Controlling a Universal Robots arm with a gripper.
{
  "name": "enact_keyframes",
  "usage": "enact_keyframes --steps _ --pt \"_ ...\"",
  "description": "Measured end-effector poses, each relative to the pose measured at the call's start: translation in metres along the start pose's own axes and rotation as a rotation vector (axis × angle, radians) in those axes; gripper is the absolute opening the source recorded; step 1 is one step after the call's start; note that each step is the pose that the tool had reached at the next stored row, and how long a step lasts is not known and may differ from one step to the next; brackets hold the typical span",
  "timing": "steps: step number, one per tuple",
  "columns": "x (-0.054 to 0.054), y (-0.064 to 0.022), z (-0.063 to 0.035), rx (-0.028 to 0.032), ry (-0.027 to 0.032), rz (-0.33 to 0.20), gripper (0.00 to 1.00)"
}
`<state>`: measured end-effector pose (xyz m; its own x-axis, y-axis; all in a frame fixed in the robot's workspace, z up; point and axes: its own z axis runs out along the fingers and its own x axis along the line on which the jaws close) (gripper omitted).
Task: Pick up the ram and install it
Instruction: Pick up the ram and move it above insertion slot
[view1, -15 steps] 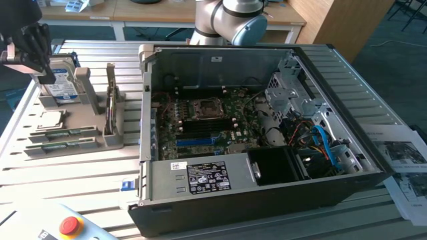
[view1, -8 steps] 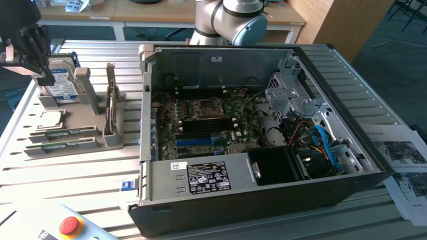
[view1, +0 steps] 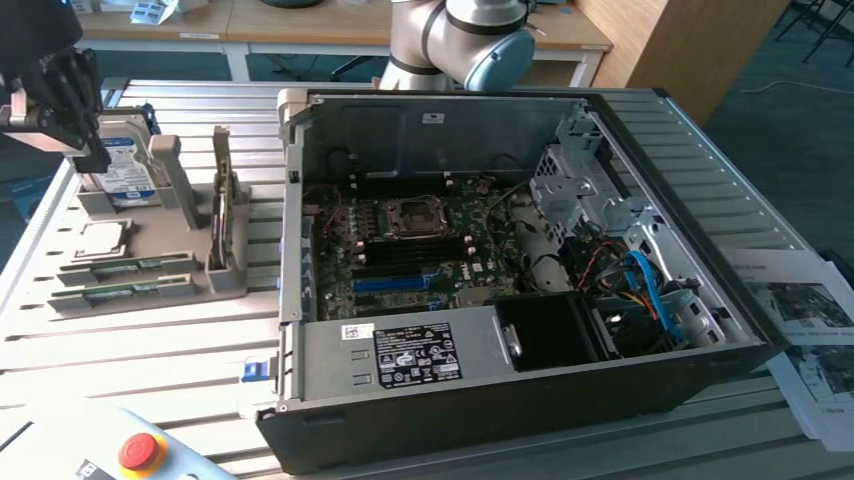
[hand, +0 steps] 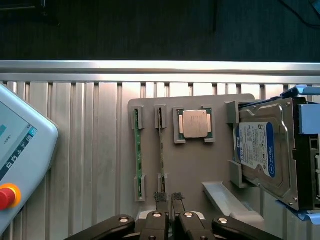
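A square silver chip (hand: 194, 123) is seen ahead of the fingers (hand: 161, 198); a hard drive (hand: 257, 150) is propped beside it.

Hard drive (hand: 282, 155): blue-and-white label (hand: 256, 149) on its top face, rows of small print, too fine to read. Power supply (view1: 334, 368): black label (view1: 416, 355) with white print and small marks, illegible; a white barcode-type sticker (view1: 358, 331) just left of it, also illegible. Computer case (view1: 534, 420): small white sticker (view1: 434, 118) on the inner back wall, print not legible. Pendant (hand: 37, 145): round red button (hand: 5, 196) on a yellow ring; its screen (hand: 10, 135) shows faint small characters, unreadable. Printed sheets (view1: 807, 310) at the exterior view's right of the case: pictures and text blocks, not legible. No word, brand or number can be made out except the WD logo on the hard drive.
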<state>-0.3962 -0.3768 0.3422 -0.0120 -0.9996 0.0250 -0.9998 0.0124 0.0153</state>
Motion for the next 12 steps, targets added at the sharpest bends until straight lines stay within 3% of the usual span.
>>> enact_keyframes --steps 6,7,12 --pt "0.0 0.0 0.0 0.0 0.0 0.0 0.18" --pt "0.0 0.0 0.0 0.0 0.0 0.0 0.25" --pt "0.0 0.0 0.0 0.0002 0.0001 -0.008 0.25"
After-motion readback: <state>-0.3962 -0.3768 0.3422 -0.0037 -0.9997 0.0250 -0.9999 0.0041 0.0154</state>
